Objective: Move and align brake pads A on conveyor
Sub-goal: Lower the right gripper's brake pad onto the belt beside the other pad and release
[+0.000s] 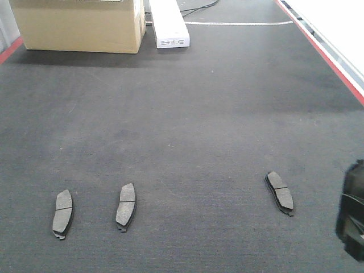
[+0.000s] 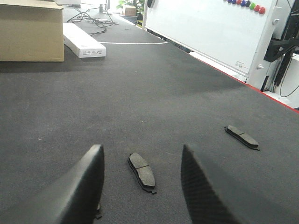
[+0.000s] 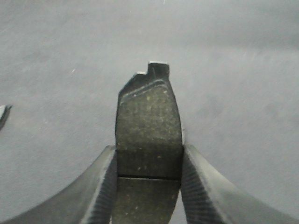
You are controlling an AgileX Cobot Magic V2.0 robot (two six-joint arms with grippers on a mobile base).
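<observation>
Between my right tool [image 3: 148,186] fingers, one of the brake pads A [image 3: 148,135] sat clamped across its width, groove just below the fingertips, tab end pointing away. My judgement: set it down in the gap between the middle pad [image 1: 125,207] and the right pad [image 1: 280,193] on the conveyor [image 1: 187,114], long axis matching the neighbours, keep it flat, release only on contact. Left pad [image 1: 63,214] lay beside the middle one. Left tool [image 2: 140,186] was spread wide, holding nothing, above the belt. Pads looked flat, dark grey, speckled, slightly curved.
</observation>
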